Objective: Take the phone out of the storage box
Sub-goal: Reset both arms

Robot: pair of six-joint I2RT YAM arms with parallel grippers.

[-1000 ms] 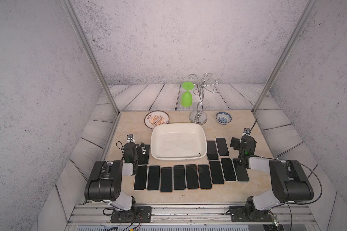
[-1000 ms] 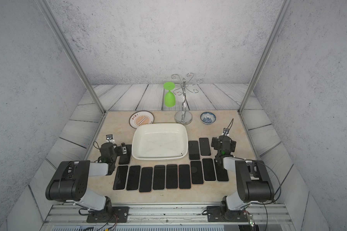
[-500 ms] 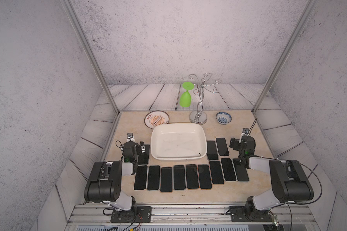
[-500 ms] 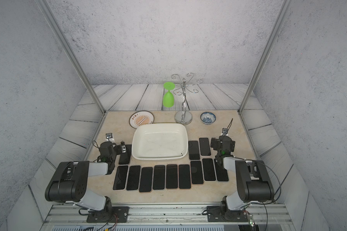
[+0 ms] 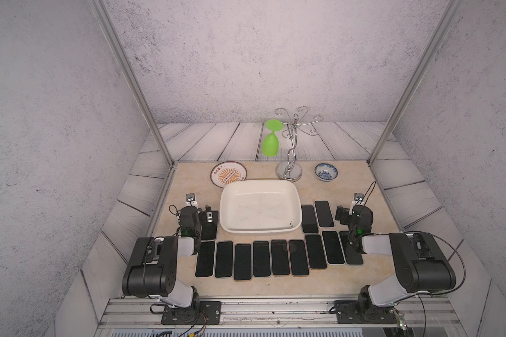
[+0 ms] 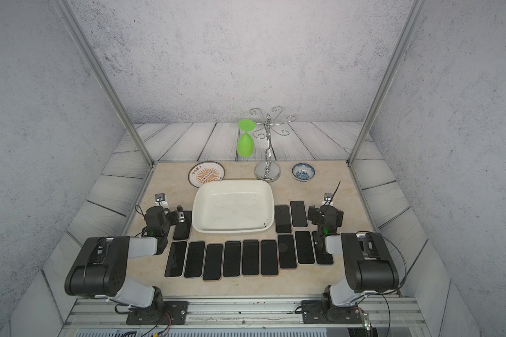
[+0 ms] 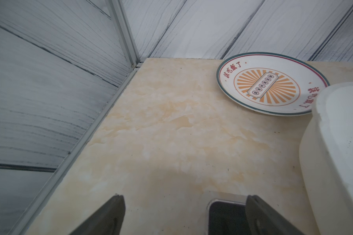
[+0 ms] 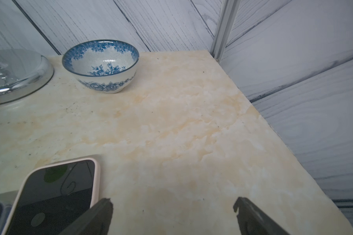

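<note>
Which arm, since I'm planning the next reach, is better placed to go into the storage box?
Left, marginally: the left gripper sits open close beside the storage box; the right gripper, also open, stands farther off. The box looks empty, though.

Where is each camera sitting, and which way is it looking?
Top views: high at the front, looking down and back at the table, storage box and phones; left arm and right arm show.
Left wrist: on the left arm, facing the back left corner and plate; open left gripper shows.
Right wrist: on the right arm, facing the back right corner and bowl; open right gripper shows.
Shared: top views and left wrist both show the storage box.
</note>
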